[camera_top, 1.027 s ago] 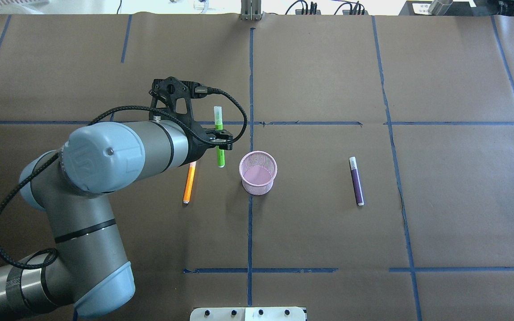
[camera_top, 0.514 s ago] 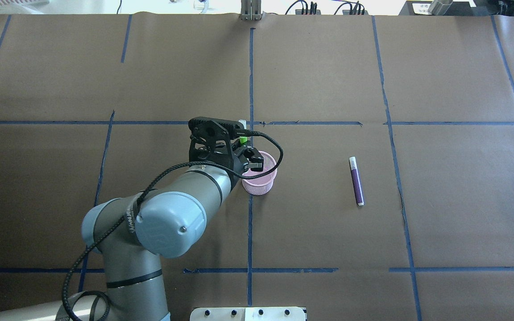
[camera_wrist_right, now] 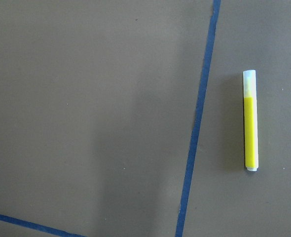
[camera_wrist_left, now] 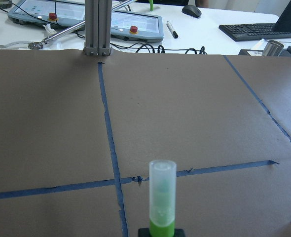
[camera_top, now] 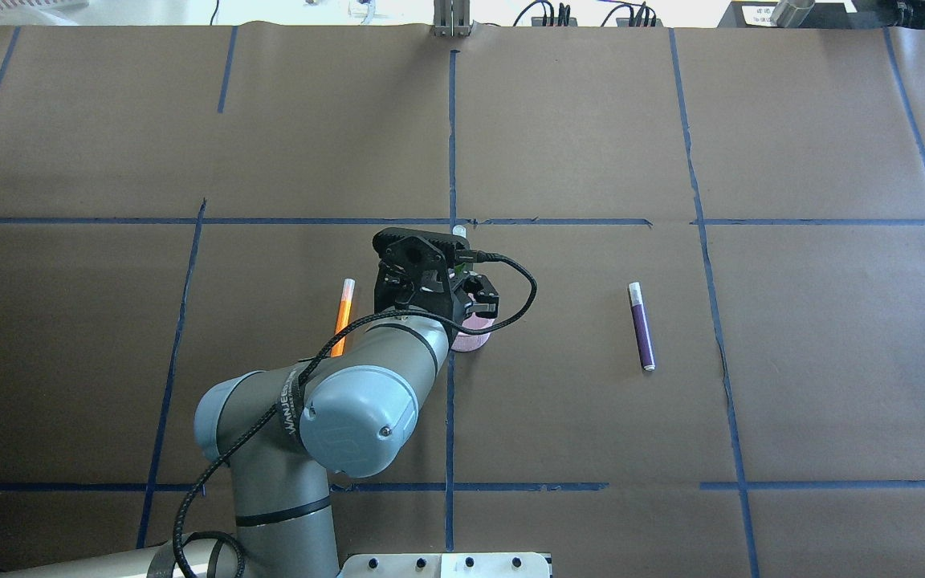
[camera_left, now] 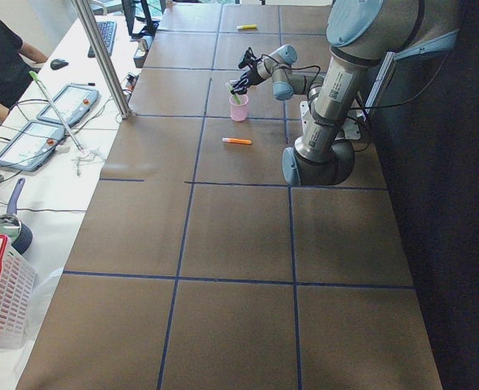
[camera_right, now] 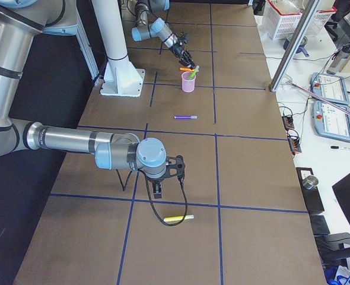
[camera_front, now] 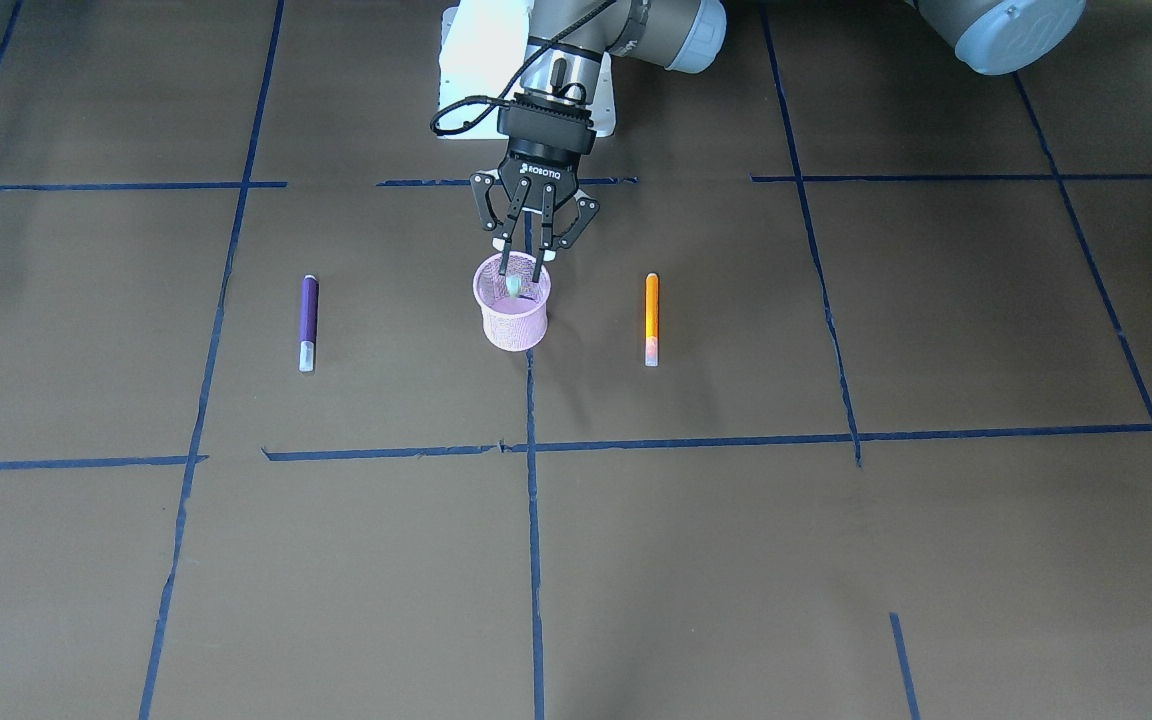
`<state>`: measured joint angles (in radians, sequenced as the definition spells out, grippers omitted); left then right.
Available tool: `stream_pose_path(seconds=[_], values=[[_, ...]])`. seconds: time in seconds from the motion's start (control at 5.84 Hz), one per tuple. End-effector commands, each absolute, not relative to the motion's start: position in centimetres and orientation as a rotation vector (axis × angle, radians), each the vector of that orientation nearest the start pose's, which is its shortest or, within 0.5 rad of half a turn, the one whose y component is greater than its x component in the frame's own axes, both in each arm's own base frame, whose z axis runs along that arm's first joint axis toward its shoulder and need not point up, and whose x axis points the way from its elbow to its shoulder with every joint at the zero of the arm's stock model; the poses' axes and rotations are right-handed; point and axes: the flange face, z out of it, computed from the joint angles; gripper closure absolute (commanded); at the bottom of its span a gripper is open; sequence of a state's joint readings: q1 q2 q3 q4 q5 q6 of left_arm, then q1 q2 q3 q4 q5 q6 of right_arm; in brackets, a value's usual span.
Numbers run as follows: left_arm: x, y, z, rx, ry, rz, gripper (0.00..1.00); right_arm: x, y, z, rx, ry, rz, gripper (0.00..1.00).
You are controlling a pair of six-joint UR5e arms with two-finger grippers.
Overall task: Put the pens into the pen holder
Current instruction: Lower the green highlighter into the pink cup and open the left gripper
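Observation:
The pink mesh pen holder (camera_front: 514, 325) stands mid-table and also shows in the overhead view (camera_top: 472, 339). My left gripper (camera_front: 521, 268) hangs right over its mouth, starting to open around the green pen (camera_wrist_left: 161, 202). The pen is tilted, its pale cap (camera_front: 516, 285) up and away from me, its lower end at the cup's opening. The orange pen (camera_front: 651, 315) lies on my left of the cup and the purple pen (camera_front: 308, 320) on my right. The yellow pen (camera_wrist_right: 250, 121) lies below my right gripper (camera_right: 158, 189); I cannot tell whether that gripper is open or shut.
Brown paper with blue tape lines covers the table (camera_top: 591, 417). My left arm's elbow (camera_top: 350, 421) hangs over the near-left part. An aluminium post (camera_wrist_left: 97, 29) stands at the far edge, with operator pendants and a keyboard behind it. A person sits at the far side (camera_left: 0, 61).
My left arm swung right with the green pen, from beside the orange pen to over the pink cup. The orange pen, covered half a second ago, shows again.

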<state>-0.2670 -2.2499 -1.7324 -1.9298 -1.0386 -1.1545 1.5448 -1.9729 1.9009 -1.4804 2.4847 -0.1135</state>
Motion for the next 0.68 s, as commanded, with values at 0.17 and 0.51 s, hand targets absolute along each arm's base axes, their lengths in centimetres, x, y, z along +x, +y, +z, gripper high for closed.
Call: stream_pose_path(seconds=[0.17,0.51], values=[[56.3,-34.7,12.8,0.832,0.972,-0.191,0.00,4.3,-32.6,65.2,0.032,-0.908,-0.138,0.00],[53.3,-38.7,13.0,0.715,1.021,-0.152,0.00,3.4,-36.6,69.3,-0.019,-0.873,-0.147,0.00]])
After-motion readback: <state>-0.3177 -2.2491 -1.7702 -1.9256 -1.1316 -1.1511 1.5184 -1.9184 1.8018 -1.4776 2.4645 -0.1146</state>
